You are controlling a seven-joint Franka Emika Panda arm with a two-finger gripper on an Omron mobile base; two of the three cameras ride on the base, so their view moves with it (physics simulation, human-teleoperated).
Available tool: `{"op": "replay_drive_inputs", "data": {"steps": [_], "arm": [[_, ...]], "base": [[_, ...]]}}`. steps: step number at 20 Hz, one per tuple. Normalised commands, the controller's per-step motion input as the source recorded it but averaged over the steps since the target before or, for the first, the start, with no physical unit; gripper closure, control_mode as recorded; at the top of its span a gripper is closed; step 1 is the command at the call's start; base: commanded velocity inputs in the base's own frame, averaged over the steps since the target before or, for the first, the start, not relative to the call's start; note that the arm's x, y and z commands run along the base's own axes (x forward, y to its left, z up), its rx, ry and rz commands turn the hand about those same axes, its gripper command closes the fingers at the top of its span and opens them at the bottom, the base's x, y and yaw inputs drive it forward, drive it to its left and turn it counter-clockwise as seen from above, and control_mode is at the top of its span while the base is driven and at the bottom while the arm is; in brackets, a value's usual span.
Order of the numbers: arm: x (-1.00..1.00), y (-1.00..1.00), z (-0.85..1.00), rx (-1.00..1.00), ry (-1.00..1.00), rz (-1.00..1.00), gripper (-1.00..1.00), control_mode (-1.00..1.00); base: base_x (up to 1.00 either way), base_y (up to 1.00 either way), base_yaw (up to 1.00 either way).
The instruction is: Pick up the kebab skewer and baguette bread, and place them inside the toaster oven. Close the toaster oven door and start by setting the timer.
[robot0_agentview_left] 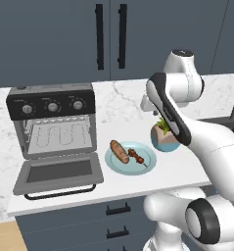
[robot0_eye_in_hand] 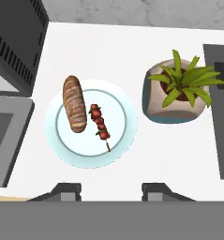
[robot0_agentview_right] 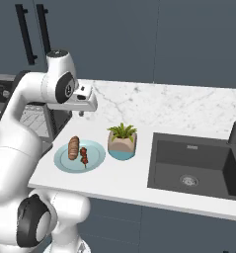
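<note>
The claw [robot0_eye_in_hand: 105, 191] hangs high over the bench [robot0_eye_in_hand: 146, 154] with nothing between its fingertips [robot0_eye_in_hand: 66, 191], which stand apart. Below it a pale blue plate [robot0_eye_in_hand: 118, 140] carries the baguette bread [robot0_eye_in_hand: 74, 103] on the left and the kebab skewer [robot0_eye_in_hand: 100, 124] just beside it on the right. Left of the plate stands the toaster oven [robot0_agentview_left: 52, 117], its toaster oven door [robot0_agentview_left: 58, 172] dropped open. A potted plant [robot0_eye_in_hand: 179, 91] sits right of the plate, near the sink [robot0_agentview_right: 193, 168].
</note>
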Motion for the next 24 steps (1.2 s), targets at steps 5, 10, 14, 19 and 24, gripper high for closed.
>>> {"op": "replay_drive_inputs", "data": {"steps": [5,10,14,19,24], "arm": [[-0.54,0.05,-0.12,-0.02,-0.08,0.02,-1.00,-1.00],[-0.30,0.89,-0.36,-0.09,-0.23,0.02,-1.00,-1.00],[0.06,1.00,-0.07,-0.03,-0.20,0.00,-1.00,-1.00],[0.12,1.00,-0.01,-0.08,-0.09,0.11,-1.00,-1.00],[0.27,0.93,-0.01,-0.13,-0.03,0.26,-1.00,-1.00]], "base": [[0.00,0.00,0.00],[0.00,0.00,0.00],[0.00,0.00,0.00],[0.00,0.00,0.00],[0.00,0.00,0.00]]}}
